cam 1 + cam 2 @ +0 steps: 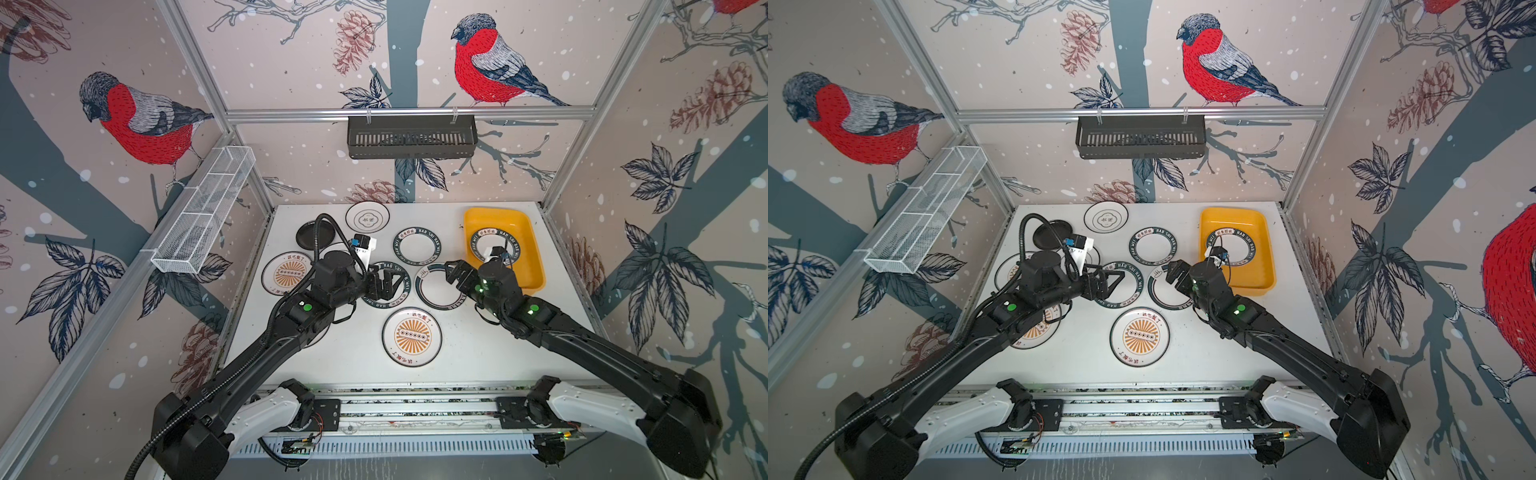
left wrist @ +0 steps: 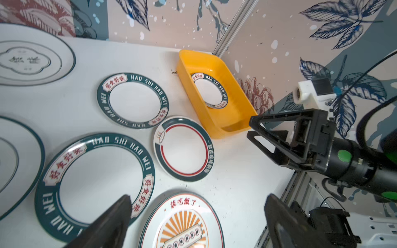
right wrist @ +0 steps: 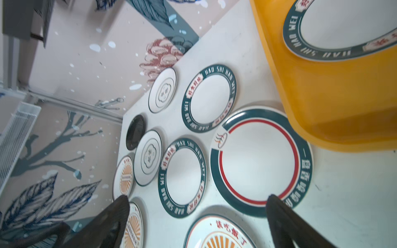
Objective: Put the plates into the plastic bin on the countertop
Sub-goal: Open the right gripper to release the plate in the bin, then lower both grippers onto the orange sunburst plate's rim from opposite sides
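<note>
The yellow plastic bin (image 1: 536, 253) sits at the far right of the white countertop (image 1: 478, 353) and holds one green-lettered plate (image 2: 209, 90). Several plates lie flat across the countertop: a lettered one (image 1: 417, 246), a red-ringed one (image 1: 434, 291), a sunburst one (image 1: 411, 336), a black one (image 1: 309, 235) and a quatrefoil one (image 1: 367, 217). My left gripper (image 1: 384, 284) hovers open over another lettered plate (image 2: 94, 178), with nothing between its fingers. My right gripper (image 1: 451, 272) is open and empty above the red-ringed plate (image 3: 257, 161), just left of the bin.
A black slotted basket (image 1: 411, 137) hangs on the back rail. A white wire rack (image 1: 203, 212) is fixed to the left wall. Another sunburst plate (image 1: 284, 272) lies at the left, partly under my left arm. Aluminium framing edges the countertop.
</note>
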Controlling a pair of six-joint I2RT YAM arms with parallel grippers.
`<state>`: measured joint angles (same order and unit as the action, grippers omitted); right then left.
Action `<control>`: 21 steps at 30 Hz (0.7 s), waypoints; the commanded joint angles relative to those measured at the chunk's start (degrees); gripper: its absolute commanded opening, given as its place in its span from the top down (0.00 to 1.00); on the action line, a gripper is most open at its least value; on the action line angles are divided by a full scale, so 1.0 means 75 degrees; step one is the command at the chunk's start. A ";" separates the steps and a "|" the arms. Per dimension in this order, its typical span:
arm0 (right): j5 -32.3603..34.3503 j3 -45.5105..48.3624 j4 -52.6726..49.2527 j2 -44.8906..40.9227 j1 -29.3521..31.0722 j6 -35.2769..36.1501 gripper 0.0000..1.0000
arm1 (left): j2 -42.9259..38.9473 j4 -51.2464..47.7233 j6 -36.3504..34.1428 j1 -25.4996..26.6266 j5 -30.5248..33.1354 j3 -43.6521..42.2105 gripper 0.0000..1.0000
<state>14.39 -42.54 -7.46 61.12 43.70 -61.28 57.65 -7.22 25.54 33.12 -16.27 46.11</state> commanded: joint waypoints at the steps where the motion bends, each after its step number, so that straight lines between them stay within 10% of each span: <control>1: 0.0035 0.0214 -0.0183 -0.0052 0.0462 0.0315 0.00 | -0.0400 -0.0273 0.0489 -0.0021 0.0317 -0.0480 0.04; 21: -0.2801 0.2873 0.1599 -0.0544 0.1467 0.0372 0.00 | -0.1831 0.0532 0.1810 -0.0018 -0.0727 -0.3379 0.04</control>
<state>-2.81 -22.13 -0.16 57.30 55.11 -57.10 44.36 -6.79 37.36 33.08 -18.41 21.80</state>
